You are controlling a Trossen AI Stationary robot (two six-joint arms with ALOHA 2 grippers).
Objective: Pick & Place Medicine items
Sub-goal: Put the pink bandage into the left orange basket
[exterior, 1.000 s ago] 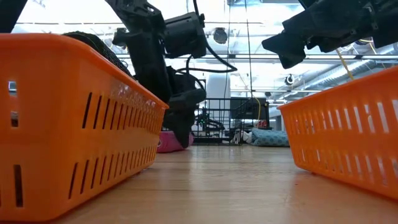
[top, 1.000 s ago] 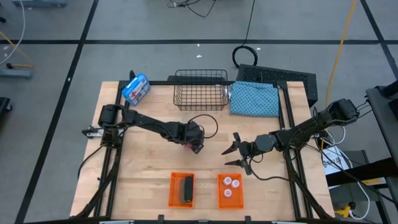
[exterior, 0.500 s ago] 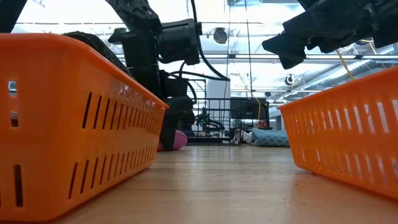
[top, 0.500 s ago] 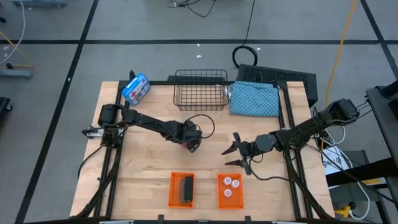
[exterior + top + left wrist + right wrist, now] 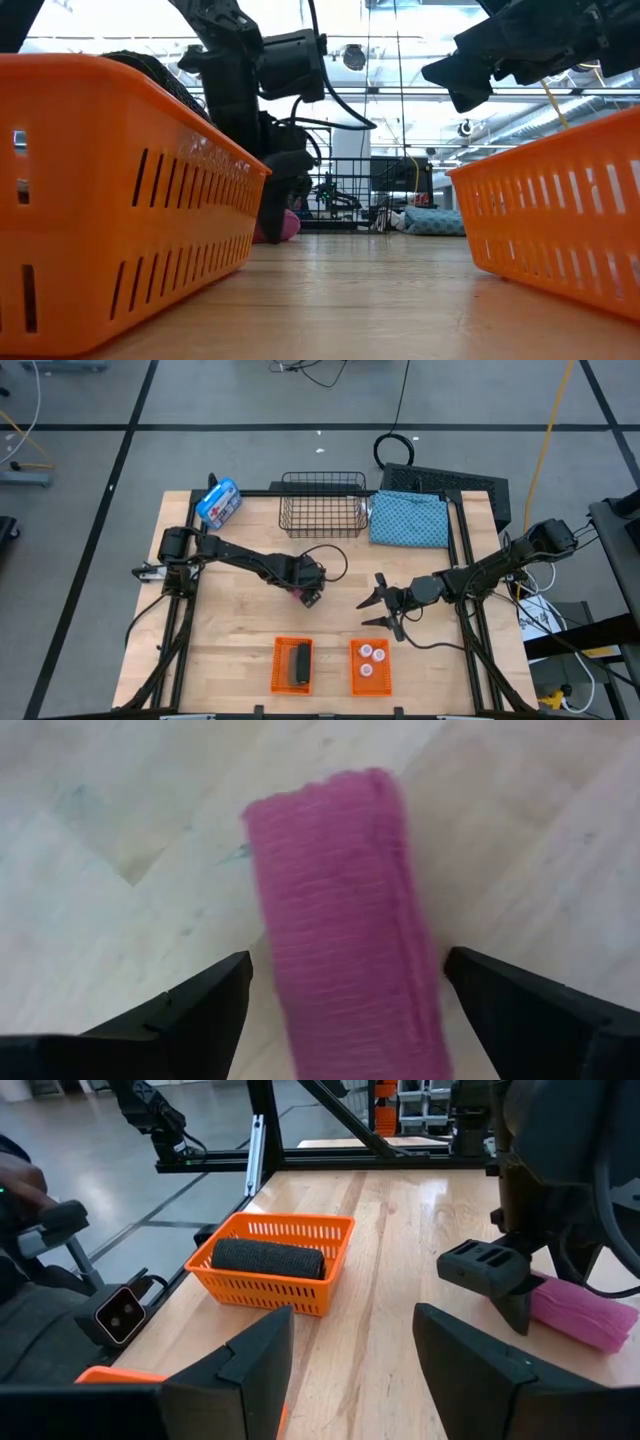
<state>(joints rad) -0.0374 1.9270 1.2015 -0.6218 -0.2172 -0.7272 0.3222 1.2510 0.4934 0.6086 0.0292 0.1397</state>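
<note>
Pale wooden boards make up the table [image 5: 240,635], which stands on a grey floor crossed by dark lines. Near the table's middle the left gripper [image 5: 309,593] is down at the pink piece [image 5: 301,592], which lies flat on the wood; in the left wrist view the pink piece [image 5: 345,920] runs lengthwise between the two dark fingers [image 5: 200,1005], which stand apart on either side of it with bare wood showing in each gap — not closed on it. From the low view the left gripper [image 5: 275,205] reaches the tabletop with the pink piece [image 5: 287,224] just beside its tip. The right gripper [image 5: 378,610] hovers above the table to the right of it, well apart, its fingers about half open and holding nothing; the right wrist view looks past them to the pink piece [image 5: 580,1312] and the left gripper's finger [image 5: 490,1275]. Near the front edge sit two orange baskets: the left basket [image 5: 293,665] holds the black piece [image 5: 298,663], and the right basket [image 5: 369,665] holds three white round bottles [image 5: 371,656]. At the far side are a wire basket [image 5: 322,503], a blue patterned cloth [image 5: 409,519] and a blue-and-white package [image 5: 219,502].
</note>
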